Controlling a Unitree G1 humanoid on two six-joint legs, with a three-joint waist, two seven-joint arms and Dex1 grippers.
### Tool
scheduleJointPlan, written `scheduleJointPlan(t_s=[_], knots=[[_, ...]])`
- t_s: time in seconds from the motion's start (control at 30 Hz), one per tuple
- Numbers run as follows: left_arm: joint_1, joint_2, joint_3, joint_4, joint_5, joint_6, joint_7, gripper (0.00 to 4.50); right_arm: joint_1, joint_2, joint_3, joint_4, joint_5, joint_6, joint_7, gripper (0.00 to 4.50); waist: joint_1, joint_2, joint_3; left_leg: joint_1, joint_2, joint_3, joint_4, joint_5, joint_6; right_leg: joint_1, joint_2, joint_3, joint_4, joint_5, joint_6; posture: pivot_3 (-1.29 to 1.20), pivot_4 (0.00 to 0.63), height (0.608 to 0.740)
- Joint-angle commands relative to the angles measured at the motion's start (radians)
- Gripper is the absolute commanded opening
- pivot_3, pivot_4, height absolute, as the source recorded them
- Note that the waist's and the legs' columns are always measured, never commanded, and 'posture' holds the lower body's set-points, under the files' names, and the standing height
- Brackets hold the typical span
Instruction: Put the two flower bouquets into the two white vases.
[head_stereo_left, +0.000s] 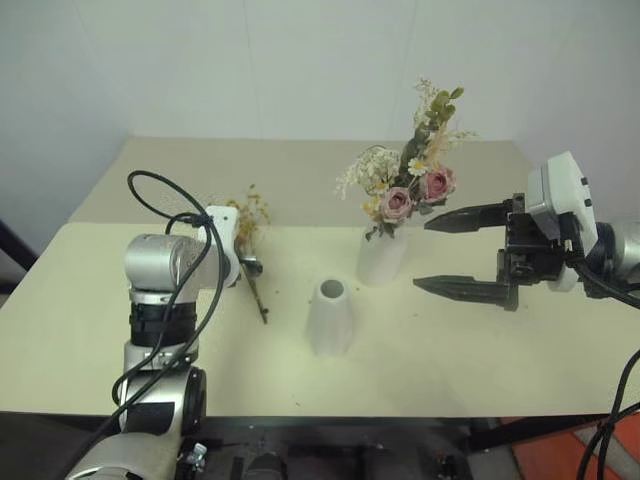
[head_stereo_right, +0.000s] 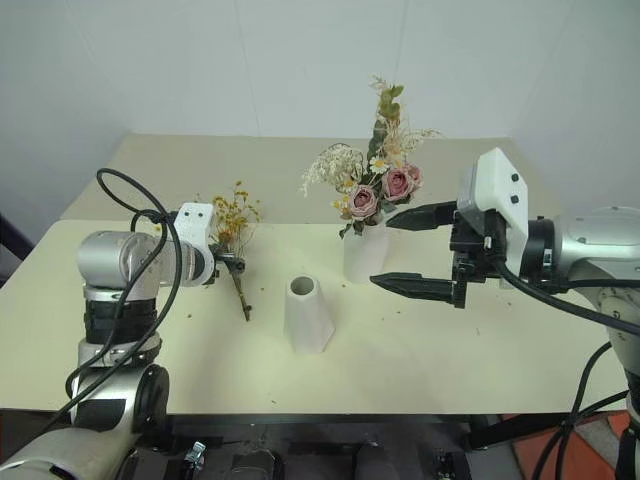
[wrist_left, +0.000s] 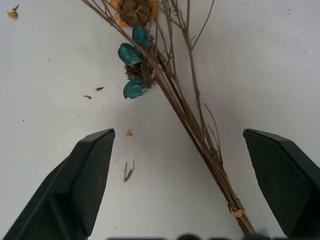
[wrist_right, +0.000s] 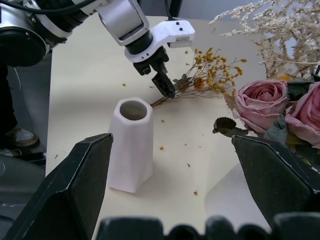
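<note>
**One bouquet placed, one still lying between our left fingers**

One bunch remains to be set: the dried bouquet of small yellow-orange blossoms on thin brown twigs (head_stereo_left: 252, 240) lies flat on the pale tabletop (head_stereo_left: 480, 340), on the left side. Its blossom head points to the far side and its bound stem end points toward the near edge, slanting a little to the right. So the long axis runs roughly near to far.

Our left gripper (wrist_left: 180, 185) hangs directly over the stem part, tilted downward, with its two black fingers (wrist_left: 85, 175) spread wide and empty. In the left wrist view the stems cross the gap on a diagonal, closer to one finger than the other, and the fingers stand on either side of the bundle. We judge a straight descent and a close would catch the stems across their length.

The empty cone-shaped matte white ceramic vase (head_stereo_left: 330, 315) stands upright just to the right of the stem end, near the middle of the tabletop. Behind it and to the right, the rounder white vase (head_stereo_left: 382, 257) already holds the bouquet of pink roses, white sprigs and greenery (head_stereo_left: 408, 185).

Our right gripper (head_stereo_left: 465, 255) hovers beside that filled vase, fingers wide apart and holding nothing. It is well apart from the yellow bunch, so the left arm is plainly the nearer one.
</note>
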Motion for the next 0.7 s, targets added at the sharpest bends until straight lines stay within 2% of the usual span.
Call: scheduleJointPlan(t_s=[0.03,0.07,0.43,0.53,0.7], knots=[[-0.069,0.003,-0.020,0.048,-0.010,0.005,-0.020,4.50,-0.016,-0.006,0.010,-0.037,0.005,0.014,-0.015,4.49,0.000,0.000,0.000,0.000,0.000,0.000,0.000,0.000,0.000,0.000,0.000,0.000,0.000,0.000,0.000,0.00,0.150,0.740],[-0.077,0.011,-0.049,0.058,-0.015,0.005,-0.037,4.50,-0.011,-0.009,0.013,-0.044,0.000,0.014,-0.019,4.49,0.000,0.000,0.000,0.000,0.000,0.000,0.000,0.000,0.000,0.000,0.000,0.000,0.000,0.000,0.000,0.00,0.150,0.740],[-0.141,-0.015,-0.017,0.241,0.056,-0.003,-0.060,4.50,0.048,-0.015,-0.026,-0.100,0.012,0.033,-0.074,4.49,-0.005,0.000,0.000,-0.001,0.000,0.000,0.000,0.000,0.000,-0.001,0.000,0.000,0.000,0.000,0.000,0.00,0.150,0.740],[-0.147,-0.016,-0.016,0.293,0.074,-0.037,-0.068,3.93,0.055,-0.014,-0.029,-0.107,0.014,0.034,-0.083,4.50,-0.005,0.000,0.000,-0.001,0.000,0.000,0.000,0.000,0.000,-0.001,0.000,0.000,0.000,0.000,0.000,0.00,0.150,0.740],[-0.156,-0.030,-0.015,0.329,0.089,-0.075,-0.084,2.43,0.058,-0.012,-0.026,-0.103,0.012,0.036,-0.093,4.50,-0.006,0.000,0.000,-0.001,0.000,0.000,0.000,0.000,0.000,-0.001,0.000,0.000,0.000,0.000,0.000,0.00,0.150,0.740]])
